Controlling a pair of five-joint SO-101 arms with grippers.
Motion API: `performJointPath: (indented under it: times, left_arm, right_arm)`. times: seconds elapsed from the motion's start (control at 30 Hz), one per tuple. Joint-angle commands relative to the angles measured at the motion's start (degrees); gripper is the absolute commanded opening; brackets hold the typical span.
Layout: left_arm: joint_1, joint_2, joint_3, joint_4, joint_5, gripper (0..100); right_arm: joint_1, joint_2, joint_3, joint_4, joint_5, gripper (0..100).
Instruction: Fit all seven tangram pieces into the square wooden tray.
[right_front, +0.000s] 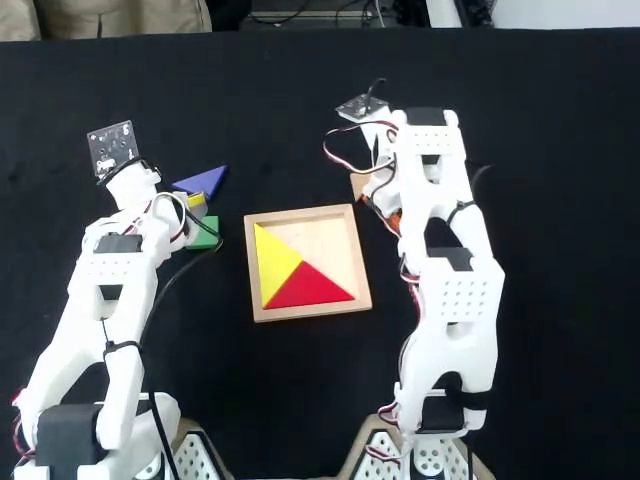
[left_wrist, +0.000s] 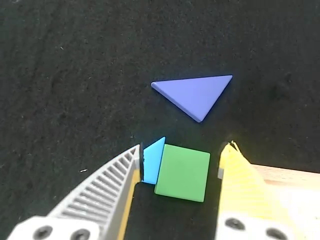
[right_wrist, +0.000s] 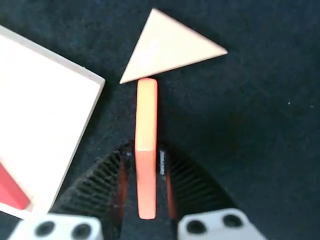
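Left gripper (left_wrist: 183, 146) spread, straddled green square (left_wrist: 182, 172); light-blue piece (left_wrist: 151, 162) against its edge. Blue triangle (left_wrist: 195, 95) apart on open cloth. Right gripper (right_wrist: 146, 150) pinched orange piece (right_wrist: 146, 115) on edge beside tray (right_front: 300, 213) corner, tip by pale triangle (right_wrist: 167, 47).

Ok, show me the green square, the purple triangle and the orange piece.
green square (left_wrist: 182, 172), left wrist view, centre of top face.
purple triangle (left_wrist: 194, 93), left wrist view, centre of top face.
orange piece (right_wrist: 147, 115), right wrist view, its narrow edge.

The surface (right_front: 560, 200) is black and matte. Past its far edge sit a tan object (right_front: 110, 15) and some dark cables (right_front: 320, 12).
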Motion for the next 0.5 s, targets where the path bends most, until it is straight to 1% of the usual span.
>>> performJointPath:
  times: [0.0, 0.1, 0.2, 0.27, 0.37, 0.47]
  left_arm:
    - [-0.75, -0.35, -0.48, -1.23, 0.18, 26]
    - [-0.75, -0.35, -0.48, -1.14, 0.26, 26]
    - [-0.84, -0.35, -0.48, -1.14, 0.35, 26]
    - [-0.84, -0.35, -0.48, -1.05, 0.35, 26]
    - [-0.84, -0.35, 0.13, -1.14, 0.35, 26]
    - [-0.84, -0.53, 0.31, -1.14, 0.35, 26]
  right_arm:
    - [1.49, -1.01, -4.53, 3.16, -1.14, 1.1]
    - [0.97, -3.74, -8.22, 9.49, -5.63, 1.1]
    - [-1.67, -9.36, -11.56, 16.09, -10.46, 1.1]
    - [-4.57, -14.11, -10.59, 17.85, -15.30, 1.1]
    - [-8.88, -23.25, -1.63, 17.85, -23.12, 1.1]
    - [-13.10, -32.92, 9.63, 16.18, -24.62, 1.1]
